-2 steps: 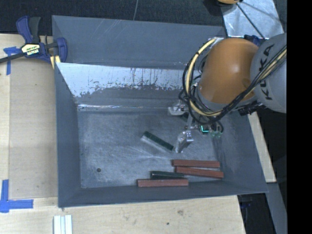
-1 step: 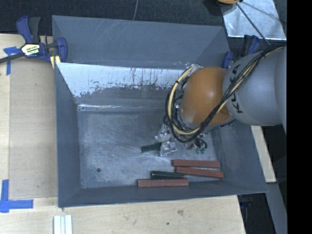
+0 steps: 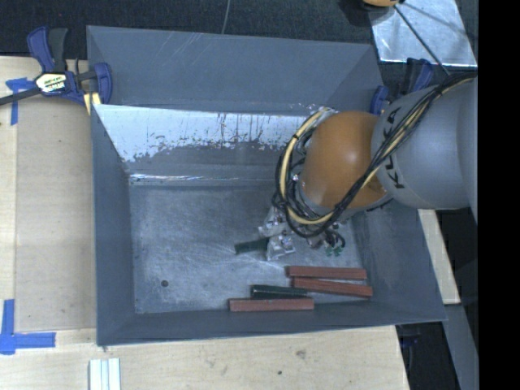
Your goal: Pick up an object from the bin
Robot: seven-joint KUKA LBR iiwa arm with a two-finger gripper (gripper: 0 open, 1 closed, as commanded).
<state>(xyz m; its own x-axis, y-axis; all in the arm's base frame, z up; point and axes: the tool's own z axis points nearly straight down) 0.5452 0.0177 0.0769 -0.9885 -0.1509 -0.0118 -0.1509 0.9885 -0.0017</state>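
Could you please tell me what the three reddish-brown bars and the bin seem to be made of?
The reddish-brown bars look like matt wood or plastic: flat, even colour, no shine; I cannot settle which. The bin looks like grey sheet metal, scuffed and scratched.

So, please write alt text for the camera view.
A robot arm with an orange wrist cover reaches low into a grey metal bin, beside a small dark thing. Three reddish-brown sticks and a dark one lie near the front wall.

Fairly well lit overall. Glare band across back wall of bin [image 3: 203, 128], soft highlight on orange cover [image 3: 345, 161], shadow beneath it.
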